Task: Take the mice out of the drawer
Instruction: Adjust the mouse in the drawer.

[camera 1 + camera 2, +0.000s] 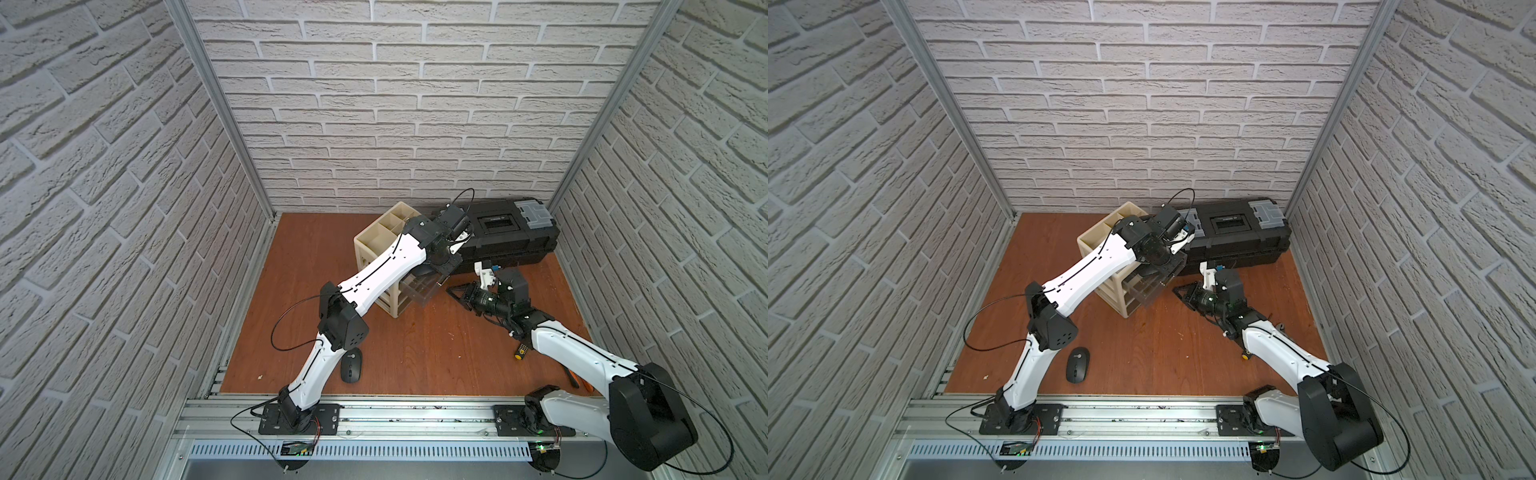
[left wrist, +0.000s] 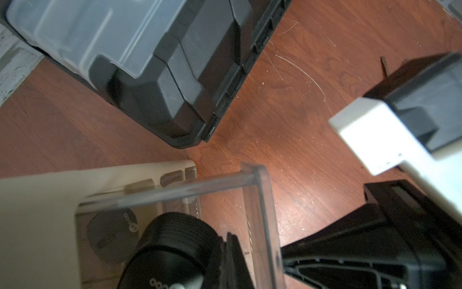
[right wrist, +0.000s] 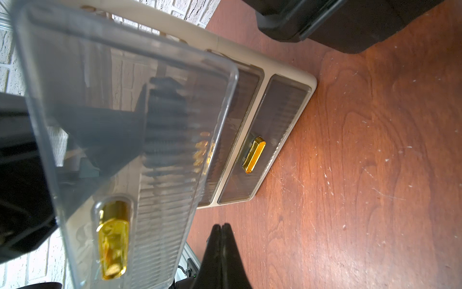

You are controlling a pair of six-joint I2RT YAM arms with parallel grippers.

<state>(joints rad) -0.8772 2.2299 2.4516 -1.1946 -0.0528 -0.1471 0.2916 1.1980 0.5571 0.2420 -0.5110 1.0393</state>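
The left claw and right claw are closed.

mouse: lower centre, lying on bench | drawer: pulled out of beige cabinet, centre | right gripper: just right of drawer

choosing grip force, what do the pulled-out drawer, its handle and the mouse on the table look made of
Drawer: clear, glossy hard plastic; things show through its ribbed front.
Handle: shiny amber, probably translucent plastic, perhaps metal-coated.
Mouse: matte black, likely plastic; no glare.
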